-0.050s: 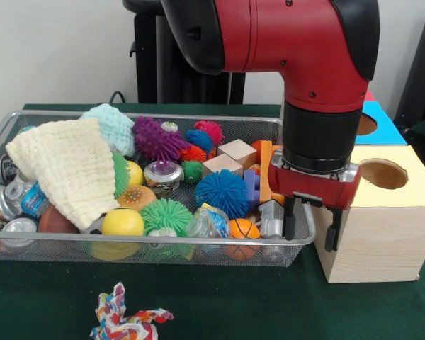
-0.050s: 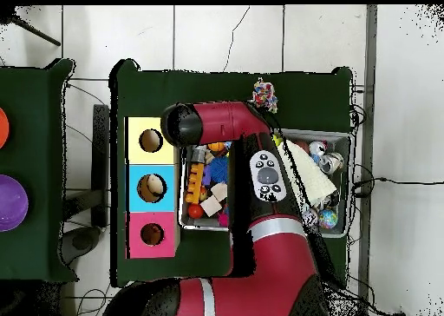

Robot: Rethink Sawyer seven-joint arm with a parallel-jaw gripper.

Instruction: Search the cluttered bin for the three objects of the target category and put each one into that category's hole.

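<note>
Two dark fingers of the gripper hang apart and empty in the front view, straddling the gap where the wire bin ends and the wooden box begins. To one side of the gripper, inside the bin, lie a small orange ball, a blue spiky ball, wooden blocks, cans and a cream cloth; to the other side the yellow-topped hole stands open just beside it, with a blue-topped hole behind. A rope toy sits on the green surface, in front of and below the gripper. From overhead, the arm covers the gripper, which I cannot make out there; the box's three holes show yellow, blue and pink, and something pale seems to lie in the blue one. Which category is the target cannot be read here. I judge at most one item is delivered, the bin is still full, and most sorting remains.
</note>
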